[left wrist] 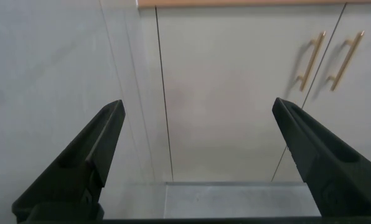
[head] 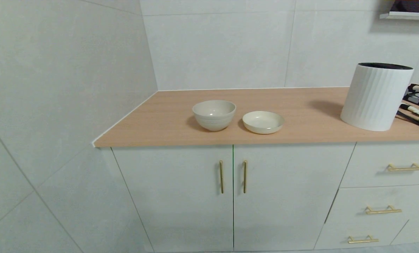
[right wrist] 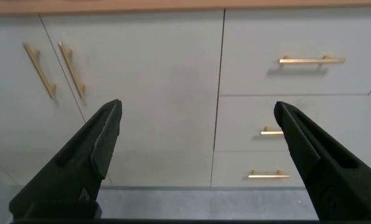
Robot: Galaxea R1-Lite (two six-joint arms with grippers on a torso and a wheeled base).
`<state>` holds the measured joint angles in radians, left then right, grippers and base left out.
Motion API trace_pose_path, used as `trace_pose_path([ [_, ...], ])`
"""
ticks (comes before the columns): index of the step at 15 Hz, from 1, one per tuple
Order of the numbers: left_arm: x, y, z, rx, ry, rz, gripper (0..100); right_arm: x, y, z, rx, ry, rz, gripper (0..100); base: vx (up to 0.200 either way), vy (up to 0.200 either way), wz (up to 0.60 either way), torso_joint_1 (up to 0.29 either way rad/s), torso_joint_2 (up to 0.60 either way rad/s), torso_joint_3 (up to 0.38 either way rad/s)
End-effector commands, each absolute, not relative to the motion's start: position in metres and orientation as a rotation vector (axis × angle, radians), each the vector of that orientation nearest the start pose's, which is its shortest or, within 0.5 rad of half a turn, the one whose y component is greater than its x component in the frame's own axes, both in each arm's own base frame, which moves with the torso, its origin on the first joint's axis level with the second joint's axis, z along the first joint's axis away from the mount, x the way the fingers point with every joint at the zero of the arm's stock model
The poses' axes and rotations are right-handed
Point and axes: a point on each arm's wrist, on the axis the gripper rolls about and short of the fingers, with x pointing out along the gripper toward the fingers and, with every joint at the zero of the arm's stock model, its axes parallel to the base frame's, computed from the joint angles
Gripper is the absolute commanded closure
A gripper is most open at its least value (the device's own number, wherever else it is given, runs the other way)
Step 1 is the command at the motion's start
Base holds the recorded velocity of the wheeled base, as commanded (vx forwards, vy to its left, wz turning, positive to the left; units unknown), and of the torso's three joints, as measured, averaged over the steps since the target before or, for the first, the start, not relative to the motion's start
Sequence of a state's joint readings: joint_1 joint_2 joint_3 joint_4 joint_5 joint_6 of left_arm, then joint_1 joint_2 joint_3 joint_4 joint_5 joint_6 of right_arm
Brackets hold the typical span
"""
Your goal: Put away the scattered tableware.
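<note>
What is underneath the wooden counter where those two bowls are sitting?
Below the counter, right under the bowl and the shallow dish, are two cabinet doors with gold handles, both shut. Drawers sit to their right. Whatever is inside is hidden by the closed fronts.

The left gripper has two matte black fingers, long wedges that narrow to blunt tips, each with a shallow moulded recess along its flank. The right gripper has matching black, angular fingers.
</note>
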<state>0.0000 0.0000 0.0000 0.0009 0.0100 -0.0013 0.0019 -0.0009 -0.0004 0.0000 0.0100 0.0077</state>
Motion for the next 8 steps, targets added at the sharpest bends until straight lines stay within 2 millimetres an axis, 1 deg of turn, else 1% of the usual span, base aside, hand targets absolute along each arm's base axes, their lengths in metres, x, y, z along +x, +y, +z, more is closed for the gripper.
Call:
trace_pose_path([
  [1, -0.0228, 0.0002, 0.0753, -0.002, 0.002, 0.011, 0, -0.0229, 0.0002, 0.0759, 0.008, -0.001, 0.014, 0, 0.000, 0.000, 0.00, -0.183, 0.48, 0.295],
  [4, -0.0228, 0.0002, 0.0755, -0.002, 0.000, 0.011, 0, -0.0229, 0.0002, 0.0759, 0.008, -0.001, 0.014, 0, 0.000, 0.000, 0.00, -0.168, 0.46, 0.300],
  [8, -0.0228, 0.0002, 0.0753, -0.002, 0.002, 0.011, 0, -0.0228, 0.0002, 0.0755, 0.008, 0.000, 0.014, 0, 0.000, 0.000, 0.00, -0.137, 0.46, 0.309],
])
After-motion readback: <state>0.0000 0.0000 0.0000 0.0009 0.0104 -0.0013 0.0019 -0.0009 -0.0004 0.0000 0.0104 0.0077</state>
